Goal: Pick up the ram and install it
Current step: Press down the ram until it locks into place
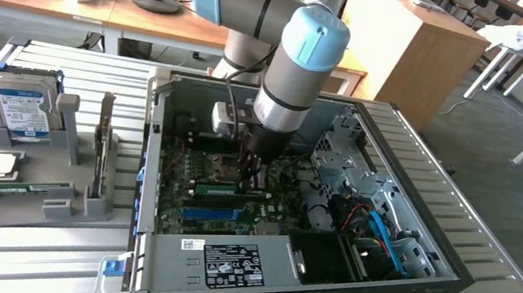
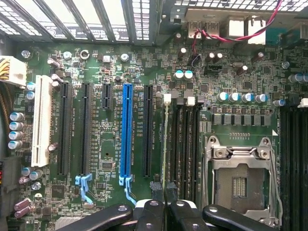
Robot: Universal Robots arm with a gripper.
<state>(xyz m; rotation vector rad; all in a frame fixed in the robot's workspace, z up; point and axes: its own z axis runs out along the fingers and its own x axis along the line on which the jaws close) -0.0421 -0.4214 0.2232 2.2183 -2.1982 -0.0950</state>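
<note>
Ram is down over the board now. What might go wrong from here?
1. The ram hangs edge-on in the jaws over several narrow black memory slots set close together; it may meet the wrong one or land off-line.
2. The open CPU socket lies beside those slots; a sideways slip might hit its exposed contacts.

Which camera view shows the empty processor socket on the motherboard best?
The wrist view shows the processor socket best: it looks straight down on it, with the metal frame and the dark centre plain. In the exterior view, the arm and gripper stand above that part of the motherboard, so the socket shows only small and partly blocked.
</note>
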